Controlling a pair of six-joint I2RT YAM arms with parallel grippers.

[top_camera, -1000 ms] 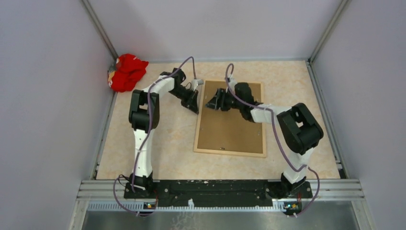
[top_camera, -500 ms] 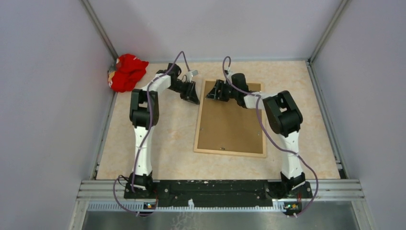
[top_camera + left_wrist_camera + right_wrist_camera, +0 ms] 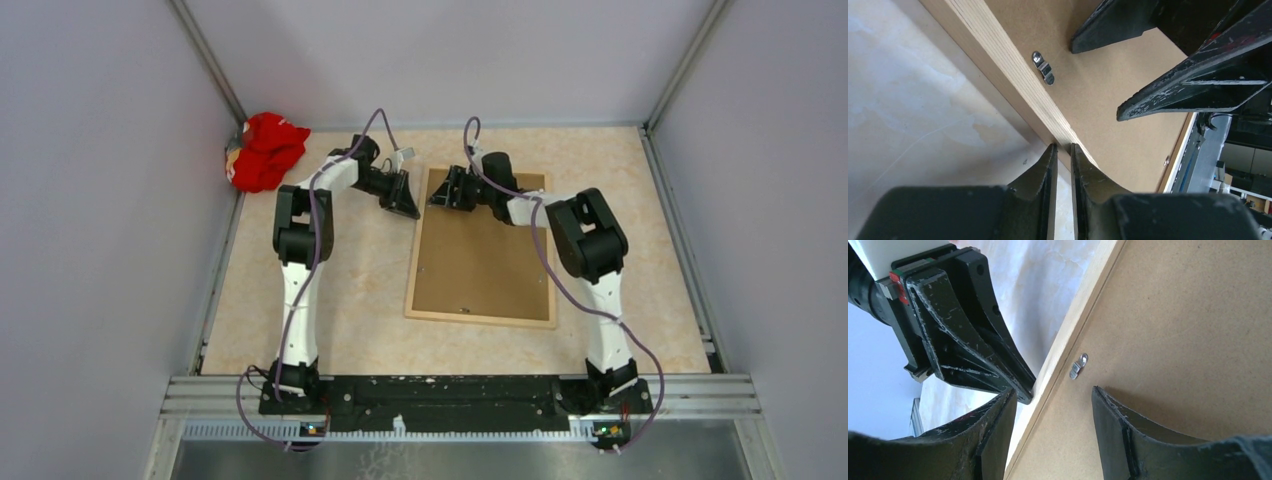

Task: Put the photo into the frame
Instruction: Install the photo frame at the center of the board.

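The light wood frame [image 3: 412, 272] lies face down on the table with the brown backing board [image 3: 480, 260] set inside it. The photo is hidden. My left gripper [image 3: 408, 208] is shut and empty, its tips [image 3: 1062, 146] against the outer side of the frame's left rail [image 3: 998, 75] near the far left corner. My right gripper [image 3: 437, 197] is open just above the same corner [image 3: 1054, 395]. Both fingers are over the board [image 3: 1188, 340]. A small metal clip [image 3: 1078, 365] lies on the board between both grippers, also in the left wrist view [image 3: 1043, 67].
A crumpled red cloth [image 3: 265, 150] lies in the far left corner of the table against the wall. Grey walls close in the table on three sides. The arm bases sit along the near rail.
Both grippers have moved toward the far end of the frame. The right arm has stretched out to the frame's far left corner. The frame and board have stayed in place.
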